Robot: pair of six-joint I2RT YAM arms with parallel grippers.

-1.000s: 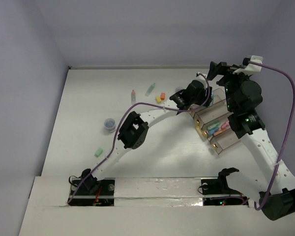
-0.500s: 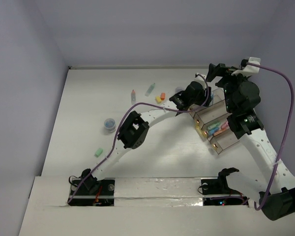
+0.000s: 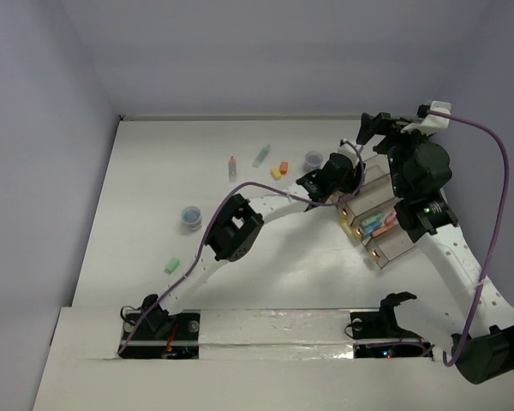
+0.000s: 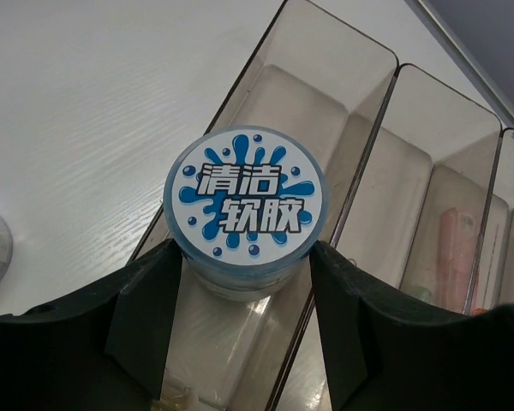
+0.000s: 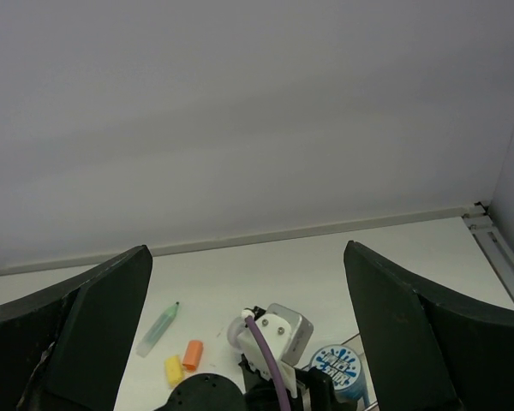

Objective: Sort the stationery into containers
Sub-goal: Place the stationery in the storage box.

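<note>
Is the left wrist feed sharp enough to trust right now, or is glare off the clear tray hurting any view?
Left wrist: the tub label is crisp, the tray shows only faint sheen, and the jaws gripping the tub are dark and featureless. Top external: soft, even light with no hard shadows; the green eraser is a mere speck. Right wrist: its open jaws are underexposed silhouettes, with the table beyond in focus.

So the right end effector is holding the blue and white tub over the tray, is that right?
Not quite: it is the left end effector that holds the blue and white tub over the tray, as the left wrist view shows.
</note>
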